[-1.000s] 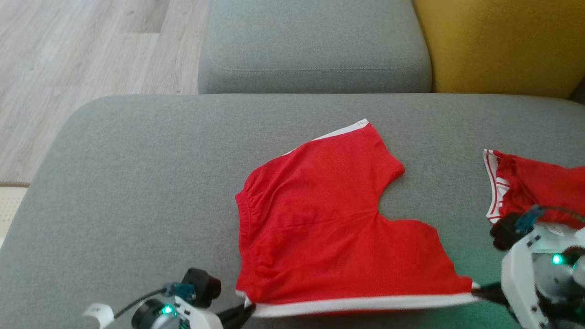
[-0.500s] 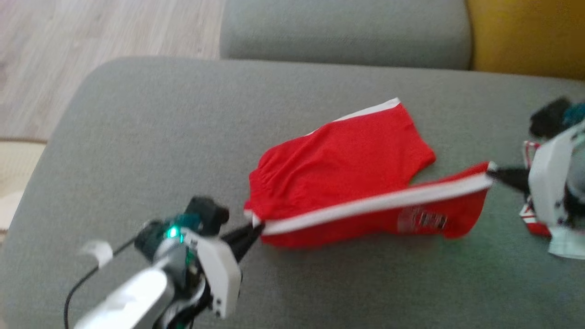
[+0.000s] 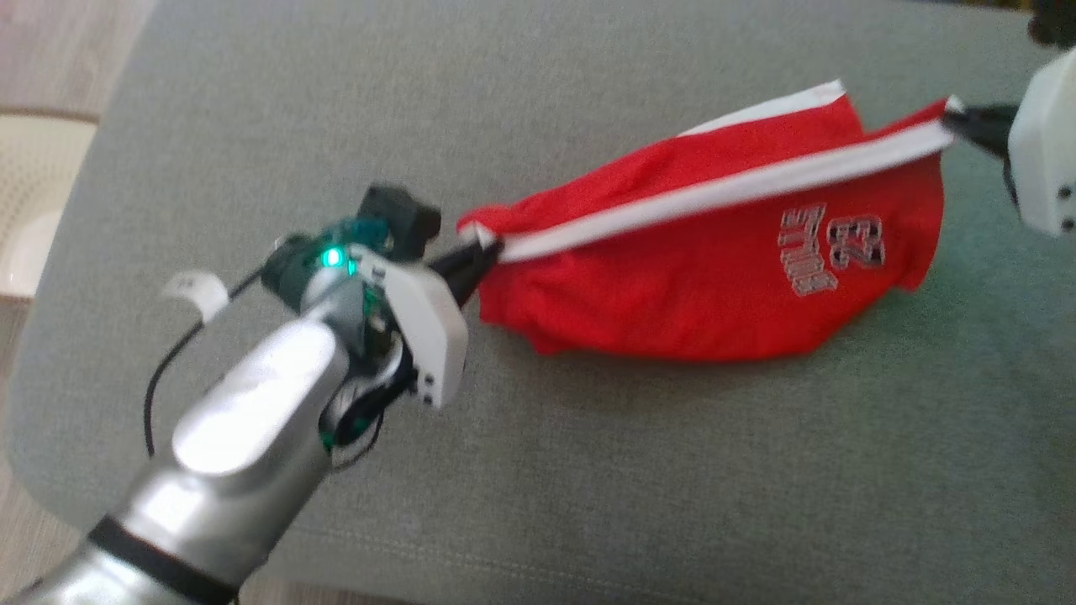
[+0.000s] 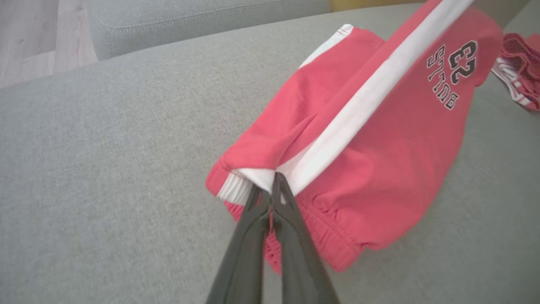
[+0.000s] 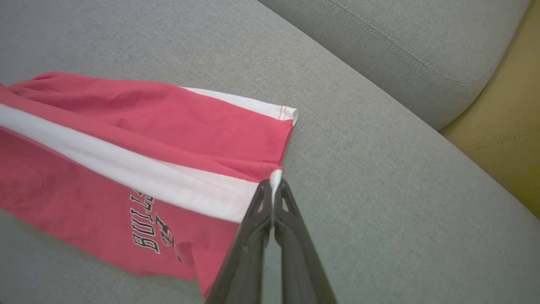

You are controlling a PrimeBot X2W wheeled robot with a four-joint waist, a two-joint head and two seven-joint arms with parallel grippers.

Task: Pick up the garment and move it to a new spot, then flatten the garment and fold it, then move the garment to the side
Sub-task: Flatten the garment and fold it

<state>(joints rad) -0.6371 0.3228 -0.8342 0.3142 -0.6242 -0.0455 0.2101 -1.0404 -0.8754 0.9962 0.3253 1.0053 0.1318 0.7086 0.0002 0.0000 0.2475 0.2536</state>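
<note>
1. Two dark-fingered hands hold a pair of red fabric shorts with a white side stripe [image 3: 698, 277] stretched between them, just over a grey fabric sofa seat [image 3: 588, 470].
2. From where I stand, the left hand [image 3: 481, 252] is pinched tight on the white stripe at the gathered waistband end, its fingers [image 4: 253, 236] pressed together with the cloth between the tips.
3. At the opposite end, the right hand [image 3: 958, 122] is clamped on the stripe's corner at the leg hem, with no gap between its fingers.
4. Between the two grips the stripe runs as a taut raised ridge, and red cloth hangs off both sides of it; the lower folds rest on the seat.
5. Some black-and-white printed lettering with a number [image 4: 453, 71] shows on the panel below the stripe.
6. Beyond the ridge, the other leg with its white hem [image 5: 270, 112] lies flat on the seat.
7. One more crumpled red garment with white striped trim [image 4: 521, 71] lies on the seat, apart from the shorts.
8. Behind the seat are a grey back cushion [image 5: 400, 42] and a mustard-yellow cushion [image 5: 506, 131]; pale wooden floor [image 4: 25, 38] shows to one side.
</note>
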